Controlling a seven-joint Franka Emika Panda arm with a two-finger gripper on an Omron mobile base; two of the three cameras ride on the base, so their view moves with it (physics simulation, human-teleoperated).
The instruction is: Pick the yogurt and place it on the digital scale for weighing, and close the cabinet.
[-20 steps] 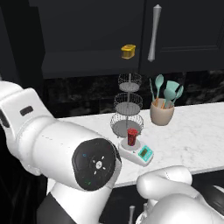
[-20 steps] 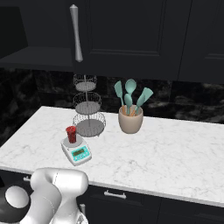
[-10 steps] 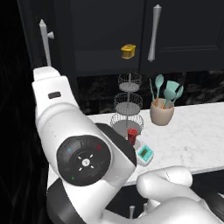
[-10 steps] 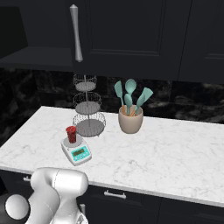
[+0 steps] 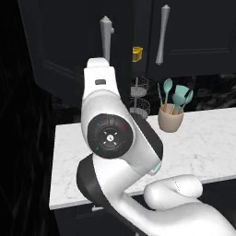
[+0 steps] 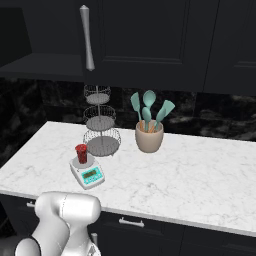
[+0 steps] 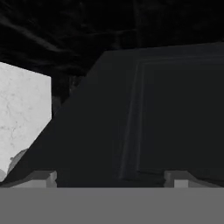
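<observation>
One red yogurt [image 6: 81,152] stands upright on the digital scale [image 6: 87,173], near the left end of the marble surface [image 6: 200,175], just in front of a tiered wire basket stand [image 6: 100,122]. The pincer [image 7: 111,177] faces a black cabinet [image 7: 166,113] door panel, its fingertips [image 7: 43,177] spread wide, holding nothing.

Flat, even rendered light; white counter [image 6: 200,165] bright, black cabinet [image 6: 150,40] and backsplash very dim. Shadows soft and faint. Hand view dark, low in contrast, slightly blurred. No glare
</observation>
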